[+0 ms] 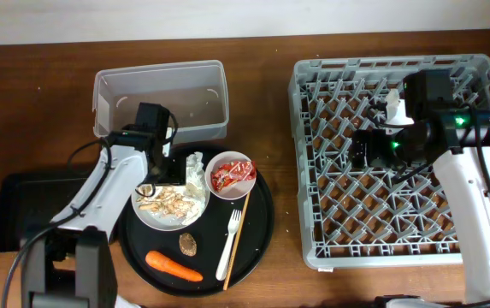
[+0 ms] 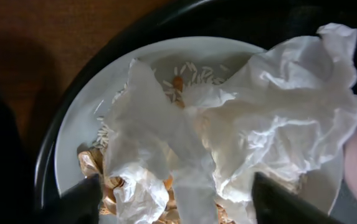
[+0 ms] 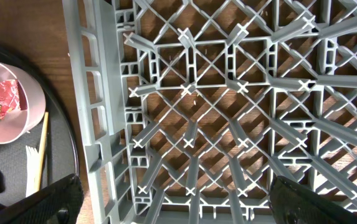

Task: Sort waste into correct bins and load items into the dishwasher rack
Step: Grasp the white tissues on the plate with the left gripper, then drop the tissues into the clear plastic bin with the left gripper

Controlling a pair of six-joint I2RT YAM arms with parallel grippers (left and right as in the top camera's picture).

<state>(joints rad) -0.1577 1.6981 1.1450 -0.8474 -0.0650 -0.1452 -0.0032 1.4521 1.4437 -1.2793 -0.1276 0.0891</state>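
My left pincer (image 2: 178,208) hangs low over the one white plate (image 2: 85,112). Its two fingers are spread wide with the crumpled white napkin paper (image 2: 271,124) between them. I cannot tell whether they touch the paper, or whether it is one sheet or two. The paper covers only some of the beige food scraps (image 2: 97,168) on that plate.

My right pincer (image 3: 187,208) is spread wide too and pinches nothing. It hovers over the left part of the single grey rack (image 3: 97,106), with bare lattice below it.

On the round black tray (image 1: 264,218) I count:
- one pinkish bowl (image 1: 219,190) touching the plate's right edge, holding one red-and-white snack wrapper (image 1: 233,174)
- one white fork (image 1: 227,252) with one wooden stick (image 1: 242,224) just beside it
- one orange carrot (image 1: 174,266) near the front rim
- one small brown lump (image 1: 187,244) between the carrot and the plate

There are two bins on the tabletop (image 1: 39,77). The clear tub (image 1: 161,103) stands just behind the round tray. The flat black tray (image 1: 22,210) lies to the left, partly under my left arm. The bowl crowds the napkin's right side.
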